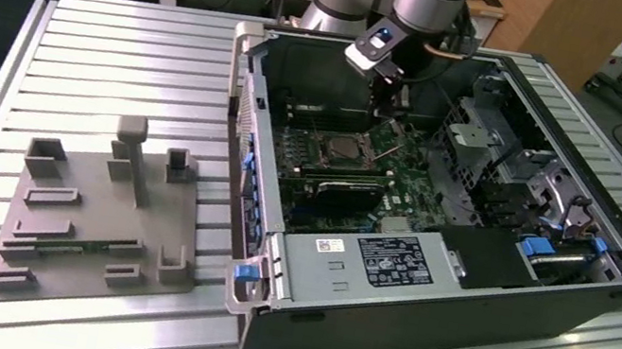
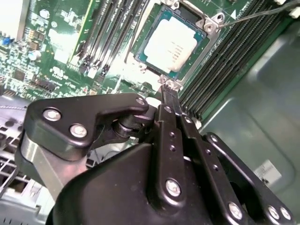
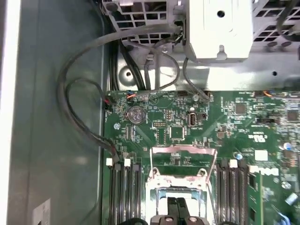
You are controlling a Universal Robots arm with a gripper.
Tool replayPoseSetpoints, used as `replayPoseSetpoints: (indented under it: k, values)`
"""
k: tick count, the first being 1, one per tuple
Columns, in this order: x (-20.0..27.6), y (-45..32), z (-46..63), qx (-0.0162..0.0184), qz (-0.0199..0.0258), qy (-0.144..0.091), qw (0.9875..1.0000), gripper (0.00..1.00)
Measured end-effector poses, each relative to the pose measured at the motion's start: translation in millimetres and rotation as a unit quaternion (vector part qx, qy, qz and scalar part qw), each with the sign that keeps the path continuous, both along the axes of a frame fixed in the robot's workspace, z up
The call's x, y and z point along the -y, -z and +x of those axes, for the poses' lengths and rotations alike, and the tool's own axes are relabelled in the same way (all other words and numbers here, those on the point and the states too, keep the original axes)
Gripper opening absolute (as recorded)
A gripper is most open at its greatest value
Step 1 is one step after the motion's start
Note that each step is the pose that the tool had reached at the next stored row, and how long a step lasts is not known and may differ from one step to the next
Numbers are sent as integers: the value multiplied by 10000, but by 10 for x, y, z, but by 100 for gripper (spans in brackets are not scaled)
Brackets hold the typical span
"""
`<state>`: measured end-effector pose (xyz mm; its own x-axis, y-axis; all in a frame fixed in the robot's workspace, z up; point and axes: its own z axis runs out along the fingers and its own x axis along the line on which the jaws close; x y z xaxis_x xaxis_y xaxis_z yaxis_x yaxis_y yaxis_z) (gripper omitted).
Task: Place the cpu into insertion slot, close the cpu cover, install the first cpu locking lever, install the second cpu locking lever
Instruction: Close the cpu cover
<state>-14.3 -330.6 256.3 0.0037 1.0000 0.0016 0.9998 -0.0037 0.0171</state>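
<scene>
The cpu [image 2: 171, 44] lies flat in its socket on the green motherboard [image 1: 410, 192], silvery top up. The cpu cover [image 2: 202, 40], a thin metal frame, stands open, away from it. A thin wire locking lever [image 2: 255, 15] sticks out from one socket corner, raised off the board. My gripper [image 2: 168, 86] hangs just above one edge of the socket, its black fingers shut together with nothing between them. In the exterior view the gripper [image 1: 393, 117] reaches into the open computer case, a little behind the cpu [image 1: 337, 150]. In the first wrist view the gripper [image 3: 177, 202] is at the socket's edge.
Memory slots [image 2: 112, 28] flank the socket. A silvery grey power box with a white label [image 1: 392, 261] fills the case's front. Loose cables [image 3: 79, 108] run along the case wall. A drive cage [image 1: 496, 140] stands at the exterior view's right. A grey fixture plate [image 1: 85, 221] rests on the ribbed table.
</scene>
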Motion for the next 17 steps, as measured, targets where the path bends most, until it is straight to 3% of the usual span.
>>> replayPoseSetpoints:
  k: [3,8,17]
  values:
    - [-4,-11,72,0,1,1,10000,10]
    - [-14,-11,291,0,1,0,10000,10]
    - [-21,-14,534,0,0,0,10000,10]
